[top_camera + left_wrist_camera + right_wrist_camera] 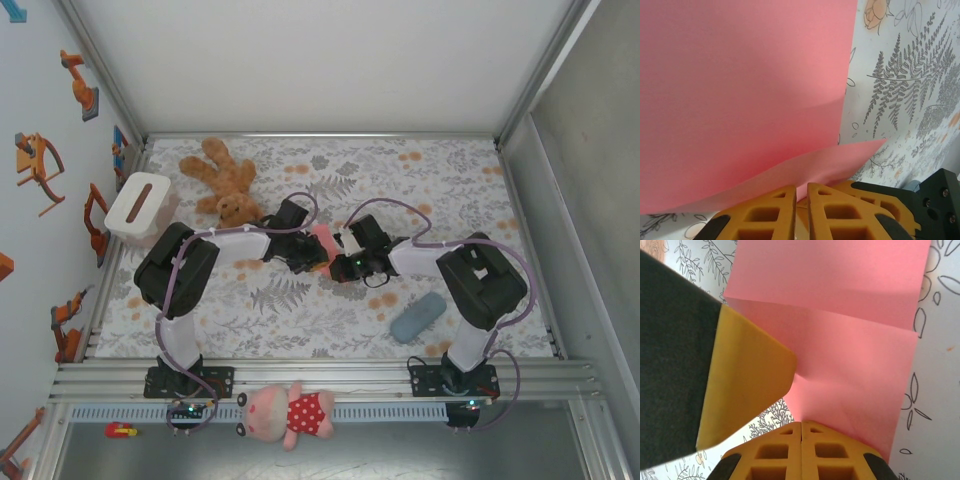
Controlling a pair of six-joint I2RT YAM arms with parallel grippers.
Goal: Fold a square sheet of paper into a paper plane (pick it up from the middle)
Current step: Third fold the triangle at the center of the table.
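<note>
The square sheet of paper [322, 238] is salmon pink and hangs between both grippers over the middle of the floral table. In the left wrist view the sheet [740, 90] is doubled over, and its lower flap runs into my left gripper [801, 192], whose jaws are slightly open. The right wrist view shows the sheet [850, 355] with a crease across it. Its near edge is pinched in my right gripper [801, 426], with one of the left gripper's fingers [745, 375] close by on the left. A paper plane is out of view.
A brown teddy bear [222, 185] lies at the back left beside a white box [140, 205]. A grey-blue pouch [417, 316] sits front right near the right arm's base. A pink plush toy [290, 412] lies on the front rail. Metal frame walls enclose the table.
</note>
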